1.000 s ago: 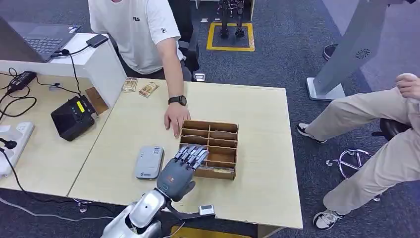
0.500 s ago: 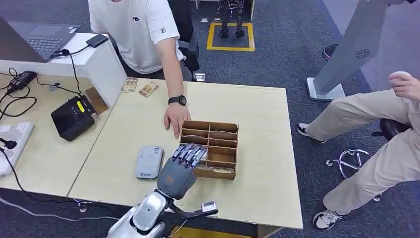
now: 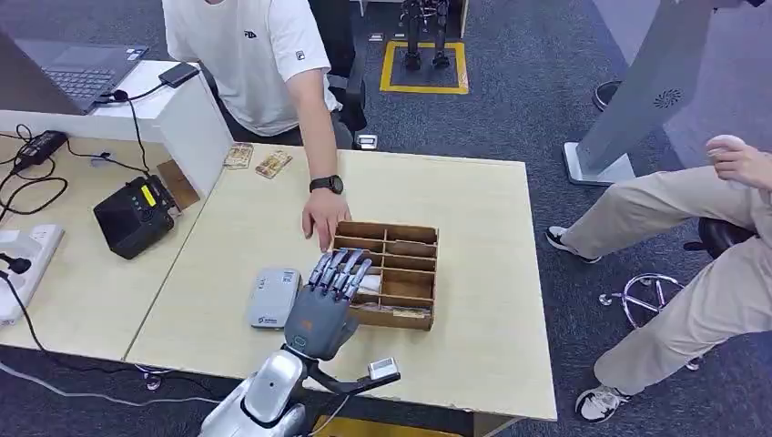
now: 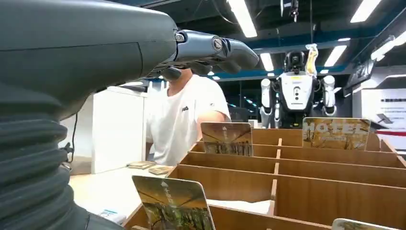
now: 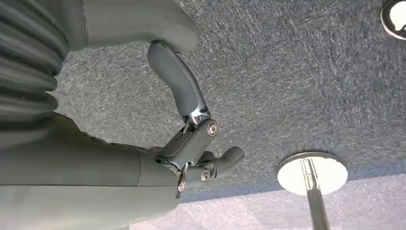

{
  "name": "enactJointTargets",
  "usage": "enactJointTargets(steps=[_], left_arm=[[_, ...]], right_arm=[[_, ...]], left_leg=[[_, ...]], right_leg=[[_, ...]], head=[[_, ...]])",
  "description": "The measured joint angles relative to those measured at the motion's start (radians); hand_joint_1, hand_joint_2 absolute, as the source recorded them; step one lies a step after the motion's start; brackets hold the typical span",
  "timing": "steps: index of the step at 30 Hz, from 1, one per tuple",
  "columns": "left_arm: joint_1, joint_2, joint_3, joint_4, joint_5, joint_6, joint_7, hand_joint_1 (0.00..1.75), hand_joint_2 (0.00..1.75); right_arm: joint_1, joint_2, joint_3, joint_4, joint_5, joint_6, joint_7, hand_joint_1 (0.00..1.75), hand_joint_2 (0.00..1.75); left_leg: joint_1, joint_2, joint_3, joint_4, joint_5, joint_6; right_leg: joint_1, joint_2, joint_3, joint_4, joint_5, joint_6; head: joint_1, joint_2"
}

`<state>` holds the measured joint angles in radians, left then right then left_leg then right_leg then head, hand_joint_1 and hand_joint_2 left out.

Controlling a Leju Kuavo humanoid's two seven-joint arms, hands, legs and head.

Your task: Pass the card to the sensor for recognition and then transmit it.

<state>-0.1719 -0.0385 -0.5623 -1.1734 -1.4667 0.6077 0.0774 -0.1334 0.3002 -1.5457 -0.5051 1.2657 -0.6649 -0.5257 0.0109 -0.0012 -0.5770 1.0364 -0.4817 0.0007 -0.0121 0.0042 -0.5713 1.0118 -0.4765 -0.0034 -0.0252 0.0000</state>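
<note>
Cards stand upright in the wooden divided box [image 3: 386, 273] near the middle of the pale table [image 3: 473, 209]; in the left wrist view one card [image 4: 173, 205] leans at the near edge, another [image 4: 226, 138] stands a row further in, and a third [image 4: 336, 132] sits off to the side of it. The left hand [image 3: 326, 305] hovers over the near left corner of that box, fingers [image 3: 339, 270] stretched forward and slightly apart, holding nothing; from its own camera the fingertips [image 4: 225, 48] reach out above the compartments without touching a card. Just left of the hand lies the grey card sensor [image 3: 274, 297], flat on the table and apart from the box. Beyond the box, a person in a white shirt rests a hand [image 3: 323, 218] on the table against the box's far left corner, a dark watch [image 3: 326, 184] on the wrist. Further left, on the adjoining desk, sits a black machine with a small lit display [image 3: 135, 216], and two small stacks of cards [image 3: 257, 160] lie at the table's far edge. The right hand [image 5: 191, 148] hangs over grey carpet, fingers loosely curled with nothing in them.
</note>
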Motion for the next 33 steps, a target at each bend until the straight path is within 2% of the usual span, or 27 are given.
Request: enactJointTargets(steps=[13,16,19,20,21,22,23,24,26,33], left_arm=[[-0.019,-0.027,0.027,0.092,-0.020,0.018,0.012,0.03,1.75],[-0.024,-0.033,0.031,0.111,-0.021,0.028,0.013,0.07,1.75],[-0.029,-0.039,0.033,0.127,-0.021,0.029,0.014,0.21,1.75],[-0.029,-0.042,0.035,0.134,-0.021,0.032,0.014,0.75,1.75],[-0.030,-0.042,0.039,0.138,-0.021,0.038,0.014,1.20,1.75],[-0.031,-0.045,0.041,0.144,-0.021,0.044,0.014,1.20,1.75],[-0.033,-0.047,0.043,0.149,-0.021,0.046,0.015,1.52,1.75],[-0.034,-0.050,0.044,0.154,-0.021,0.050,0.015,1.64,1.75],[-0.037,-0.052,0.047,0.163,-0.021,0.062,0.015,1.75,1.75],[-0.037,-0.059,0.064,0.171,-0.021,0.077,0.014,1.75,1.75]], right_arm=[[0.000,0.000,0.000,0.005,0.004,0.000,-0.001,0.00,1.75],[-0.001,0.000,0.000,0.006,0.004,0.000,-0.004,0.00,1.75],[-0.001,0.000,0.000,0.008,0.006,0.000,-0.004,0.00,1.75],[-0.001,0.000,0.000,0.009,0.005,0.000,-0.004,0.00,1.75],[-0.001,0.000,0.000,0.010,0.005,0.000,-0.004,0.00,1.75],[-0.001,0.000,0.000,0.011,0.006,0.000,-0.004,0.00,1.75],[-0.001,0.000,0.000,0.011,0.006,0.000,-0.004,0.00,1.75],[-0.002,0.000,0.000,0.011,0.005,0.000,-0.004,0.00,1.75],[-0.002,0.000,0.000,0.012,0.005,0.000,-0.004,0.00,1.75],[-0.002,0.000,0.000,0.012,0.005,0.000,-0.004,0.00,1.75]], left_leg=[[0.000,0.000,0.000,0.000,0.000,0.000],[0.000,0.000,0.000,0.000,0.000,0.000],[0.000,0.000,0.000,0.000,0.000,0.000],[0.000,0.000,0.000,0.000,0.000,0.000],[0.000,0.000,0.000,0.000,0.000,0.000],[0.000,0.000,0.000,0.000,0.000,0.000],[0.000,0.000,0.000,0.000,0.000,0.000],[0.000,0.000,0.000,0.000,0.000,0.000],[0.000,0.000,0.000,0.000,0.000,0.000],[0.000,0.000,0.000,0.000,0.000,0.000]], right_leg=[[0.000,0.000,0.000,0.000,0.000,0.000],[0.000,0.000,0.000,0.000,0.000,0.000],[0.000,0.000,0.000,0.000,0.000,0.000],[0.000,0.000,0.000,0.000,0.000,0.000],[0.000,0.000,0.000,0.000,0.000,0.000],[0.000,0.000,0.000,0.000,0.000,0.000],[0.000,0.000,0.000,0.000,0.000,0.000],[0.000,0.000,0.000,0.000,0.000,0.000],[0.000,0.000,0.000,0.000,0.000,0.000],[0.000,0.000,0.000,0.000,0.000,0.000]], head=[[0.000,0.000],[0.000,0.000],[0.000,0.000],[0.000,0.000],[0.000,0.000],[0.000,0.000],[0.000,0.000],[0.000,0.000],[0.000,0.000],[0.000,0.000]])
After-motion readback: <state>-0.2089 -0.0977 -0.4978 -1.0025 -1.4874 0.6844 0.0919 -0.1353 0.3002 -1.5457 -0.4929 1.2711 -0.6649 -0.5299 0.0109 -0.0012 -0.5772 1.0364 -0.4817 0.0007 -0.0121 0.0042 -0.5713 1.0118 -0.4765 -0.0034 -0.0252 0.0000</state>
